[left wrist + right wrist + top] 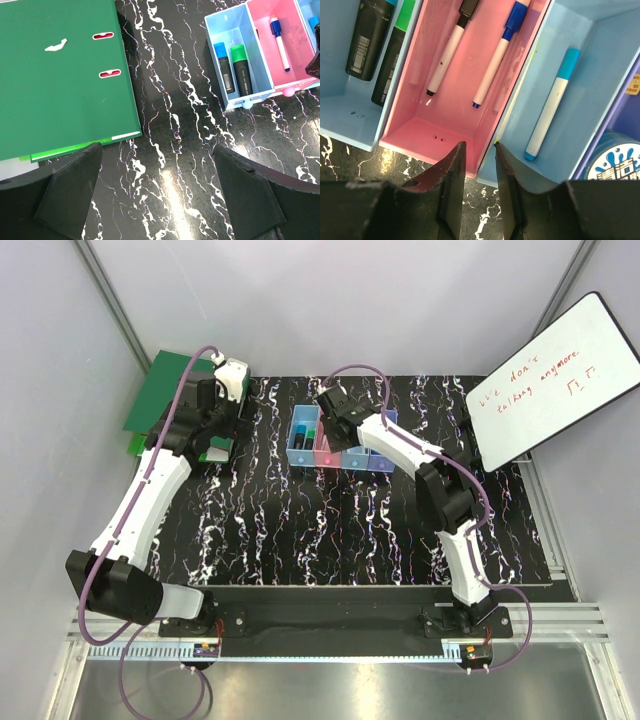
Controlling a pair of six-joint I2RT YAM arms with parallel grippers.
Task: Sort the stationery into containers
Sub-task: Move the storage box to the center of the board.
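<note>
**A:** How far along is the sort?

**B:** Close to done, I'd judge. No loose item shows on the black marbled mat [330, 540]. It carries only the green binder [160, 390] at ten o'clock, the whiteboard [550, 380] at two, and the containers [297, 462] near twelve.

**A:** And the arms?

**B:** The left gripper [160, 200] hangs beside the binder, jaws spread wide and empty. The right gripper [477, 175] hovers over the wall between the pink bin [445, 127] and its light-blue neighbour. Its jaws are drawn nearly together with a slim gap, and nothing is visible between them.

**A:** What does the right wrist view add?

**B:** The contents, which the overhead view mostly hides under the right arm:
- The pink bin holds a black-capped pen [447, 50] and a blue-capped pen [497, 55].
- The next bin holds a pale-blue-capped pen [552, 105].
- The violet bin, at four o'clock, holds the blue-white disc [617, 160].

**A:** And the left wrist?

**B:** It shows the first bin whole — two dark highlighters, one blue-topped [223, 67] and one green-topped [242, 70]. It also shows bare mat between that bin and the binder.
</note>
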